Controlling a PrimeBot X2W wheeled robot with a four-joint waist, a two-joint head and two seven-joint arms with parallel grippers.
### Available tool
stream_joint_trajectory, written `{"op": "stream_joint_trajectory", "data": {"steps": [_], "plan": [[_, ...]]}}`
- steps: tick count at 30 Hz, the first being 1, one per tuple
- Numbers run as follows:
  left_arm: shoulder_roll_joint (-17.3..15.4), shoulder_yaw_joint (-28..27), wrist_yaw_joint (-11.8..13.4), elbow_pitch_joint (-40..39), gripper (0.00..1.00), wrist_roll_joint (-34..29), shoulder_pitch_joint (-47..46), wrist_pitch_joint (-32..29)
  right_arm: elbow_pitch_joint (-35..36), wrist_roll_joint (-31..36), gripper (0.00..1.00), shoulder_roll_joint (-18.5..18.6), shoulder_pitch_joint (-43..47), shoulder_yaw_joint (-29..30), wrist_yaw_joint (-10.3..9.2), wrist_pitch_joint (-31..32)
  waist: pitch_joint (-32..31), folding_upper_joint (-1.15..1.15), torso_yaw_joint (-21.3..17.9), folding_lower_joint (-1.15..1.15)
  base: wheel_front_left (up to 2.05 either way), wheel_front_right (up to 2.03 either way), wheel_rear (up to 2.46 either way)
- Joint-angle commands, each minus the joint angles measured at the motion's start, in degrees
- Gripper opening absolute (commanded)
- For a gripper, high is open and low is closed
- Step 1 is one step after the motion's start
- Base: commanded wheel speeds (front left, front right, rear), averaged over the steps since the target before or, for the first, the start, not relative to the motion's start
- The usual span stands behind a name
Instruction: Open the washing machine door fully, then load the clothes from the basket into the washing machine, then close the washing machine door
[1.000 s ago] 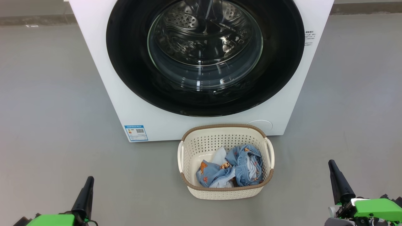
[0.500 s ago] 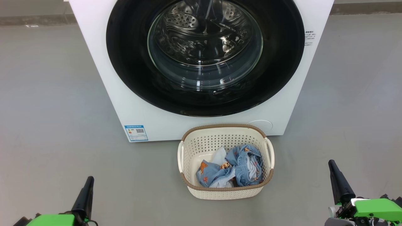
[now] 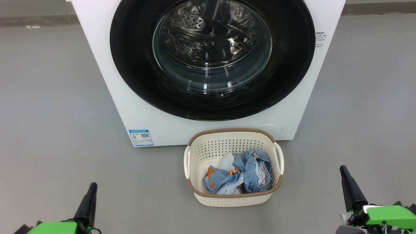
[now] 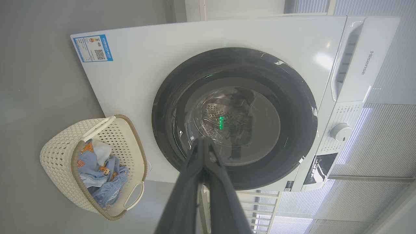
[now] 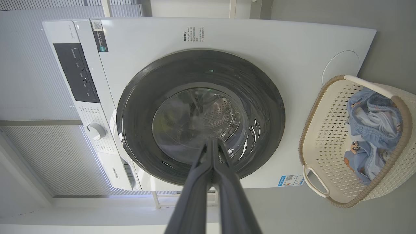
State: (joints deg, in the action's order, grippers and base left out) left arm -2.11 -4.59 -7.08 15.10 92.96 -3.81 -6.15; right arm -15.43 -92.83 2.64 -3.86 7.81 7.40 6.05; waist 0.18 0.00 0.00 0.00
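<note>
Ahead of both grippers, the washing machine (image 3: pixel 146 117) stood on the grey floor (image 3: pixel 48 113), and the washing machine door (image 3: pixel 213 104) lay closed flat against its front. The left gripper (image 3: pixel 93 186) and the right gripper (image 3: pixel 343 169) hovered at about door height and well apart, each with its two dark fingers pressed together on nothing. Between them and a little forward sat the basket (image 3: pixel 227 201), just before the machine's foot and somewhat nearer the right gripper. The clothes (image 3: pixel 242 177) lay bundled inside it.

Dark tapered tools (image 3: pixel 93 186), bright green wrist housings (image 3: pixel 390 215)
</note>
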Motion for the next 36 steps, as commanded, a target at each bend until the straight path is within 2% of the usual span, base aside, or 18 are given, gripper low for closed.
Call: {"op": "stream_joint_trajectory", "data": {"steps": [1, 4, 5, 8, 12, 17, 36], "plan": [[-0.76, -1.94, -0.41, -1.07, 0.00, -0.80, -2.38, -0.34, 1.40, 0.71, 0.00, 0.24, -2.32, -1.23, 0.09, 0.48, 0.00, 0.00, 0.00, 0.00, 0.00, 0.00, 0.00], [-0.76, -1.94, -0.41, -1.07, 0.00, -0.80, -2.38, -0.34, 1.40, 0.70, 0.00, 0.24, -2.32, -1.24, 0.09, 0.48, 0.00, 0.00, 0.00, 0.00, 0.00, 0.00, 0.00], [0.02, 0.05, 0.02, 0.16, 1.00, 0.05, 0.06, 0.03, -0.18, -0.01, 1.00, -0.02, 0.05, -0.02, 0.00, -0.03, 0.00, 0.00, 0.00, 0.00, 0.00, 0.00, 0.00], [0.34, 0.23, 0.02, 0.88, 1.00, 0.10, 0.42, 0.32, -0.94, -0.10, 1.00, -0.19, 0.41, -0.19, 0.00, -0.28, 0.02, 0.00, 0.00, 0.00, 0.00, 0.00, 0.00], [0.30, 0.41, 0.01, 0.50, 1.00, 0.00, 0.11, 0.92, -0.49, -0.30, 1.00, -0.17, 0.10, -0.61, 0.00, -0.75, -0.11, 0.00, -0.02, 0.12, 0.00, 0.00, 0.00], [0.26, 0.74, -0.01, -0.03, 1.00, -0.34, -0.19, 1.70, 0.04, 0.02, 1.00, -0.12, -0.22, -1.26, 0.01, -1.48, -0.07, 0.00, -0.04, 0.01, 0.00, 0.00, 0.00], [-0.15, 2.45, -0.07, -1.83, 1.00, -3.44, -1.39, 4.95, 2.72, 1.49, 1.00, 0.39, -1.53, -3.95, 0.02, -4.19, 0.01, 0.00, -0.10, 0.00, 0.00, 0.00, 0.00]]}}
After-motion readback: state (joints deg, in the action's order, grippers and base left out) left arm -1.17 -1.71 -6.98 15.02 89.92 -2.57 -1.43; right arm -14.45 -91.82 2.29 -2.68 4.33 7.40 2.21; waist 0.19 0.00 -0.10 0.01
